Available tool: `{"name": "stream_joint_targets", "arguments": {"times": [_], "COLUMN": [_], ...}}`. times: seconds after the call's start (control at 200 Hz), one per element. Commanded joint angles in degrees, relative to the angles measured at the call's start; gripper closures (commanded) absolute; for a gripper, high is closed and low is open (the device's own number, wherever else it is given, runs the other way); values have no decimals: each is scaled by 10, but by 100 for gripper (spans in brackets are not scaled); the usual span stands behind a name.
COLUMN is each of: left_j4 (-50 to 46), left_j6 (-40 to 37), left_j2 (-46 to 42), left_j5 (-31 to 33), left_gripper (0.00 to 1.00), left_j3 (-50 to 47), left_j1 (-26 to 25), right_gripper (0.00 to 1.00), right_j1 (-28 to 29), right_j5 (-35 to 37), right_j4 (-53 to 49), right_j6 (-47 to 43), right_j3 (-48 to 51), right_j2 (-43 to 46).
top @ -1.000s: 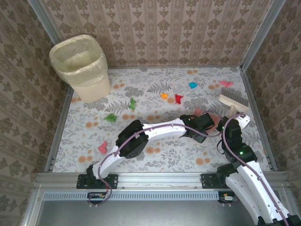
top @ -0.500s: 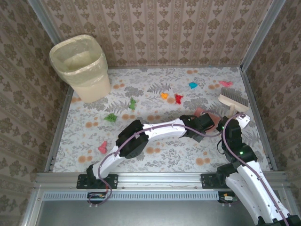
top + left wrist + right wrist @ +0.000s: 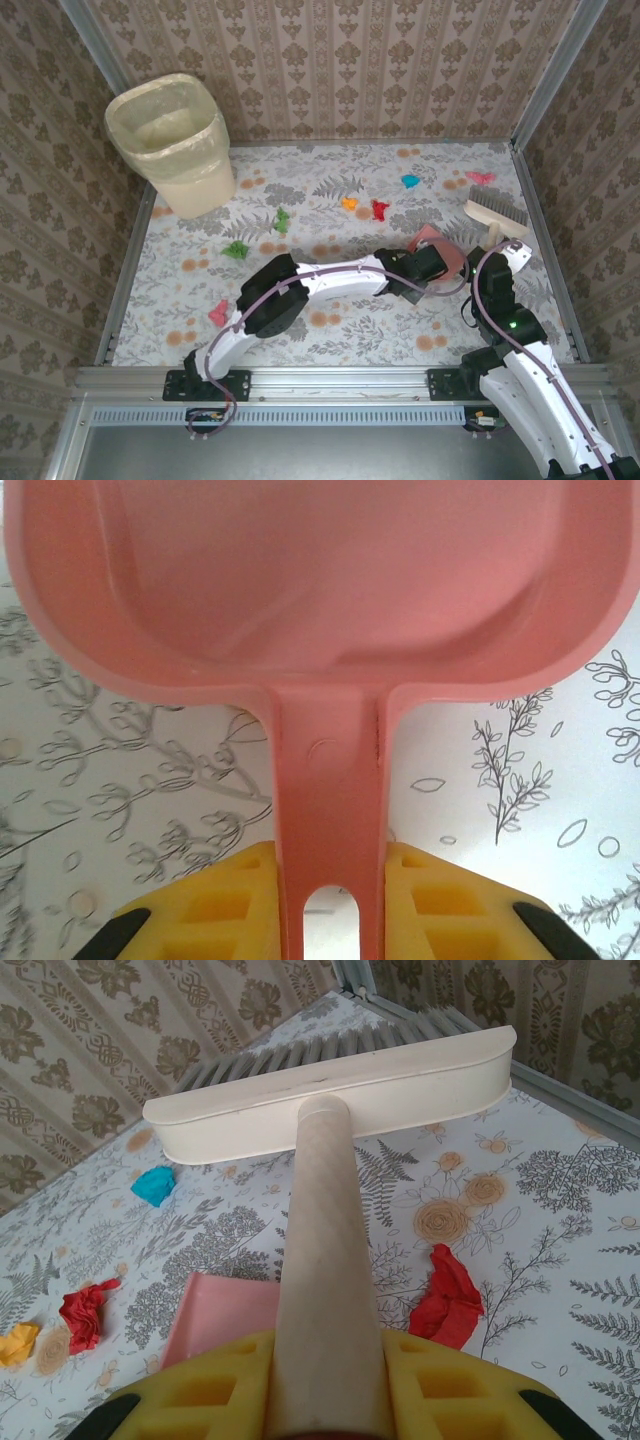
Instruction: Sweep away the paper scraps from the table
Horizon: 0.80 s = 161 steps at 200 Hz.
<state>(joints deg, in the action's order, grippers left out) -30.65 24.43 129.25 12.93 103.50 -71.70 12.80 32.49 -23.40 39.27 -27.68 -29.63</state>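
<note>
Pink dustpan handle is clamped between left gripper pads; brush handle is gripped by right gripper, both at right of table. Paper scraps are scattered on table: green, pink left; orange, red, blue far centre.

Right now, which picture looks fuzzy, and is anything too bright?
Left wrist view: the dustpan sits so close it looks soft, paler toward its upper right; right wrist view: the brush is fuzzy along its near handle, while the red scrap is crisp; top external view: even light, the table sharp, only faint shadows.
</note>
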Motion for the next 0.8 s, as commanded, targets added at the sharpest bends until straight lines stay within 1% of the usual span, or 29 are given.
{"name": "stream_joint_targets", "arguments": {"times": [0.0, 0.295, 0.38, 0.5, 0.645, 0.8], "left_j4": [18, 19, 9, -9, -60, -125], "left_j6": [1, 8, 13, 25, 33, 15], "left_j2": [-64, -172, -209, -273, -352, -419], "left_j5": [27, 13, 5, -13, -32, -67], "left_gripper": [83, 85, 85, 88, 90, 92], "left_j3": [-20, -104, -138, -201, -266, -305], "left_j1": [-2, 33, 53, 89, 140, 201], "right_gripper": [100, 100, 100, 100, 100, 100], "right_j1": [-1, -2, -2, -1, -1, -1], "right_j5": [-5, -18, -27, -44, -89, -173], "right_j4": [22, 33, 38, 50, 64, 67], "right_j6": [2, -3, -6, -14, -23, -28], "right_j3": [-5, -3, -3, -3, -17, -68], "right_j2": [4, 6, 6, 2, -27, -109]}}
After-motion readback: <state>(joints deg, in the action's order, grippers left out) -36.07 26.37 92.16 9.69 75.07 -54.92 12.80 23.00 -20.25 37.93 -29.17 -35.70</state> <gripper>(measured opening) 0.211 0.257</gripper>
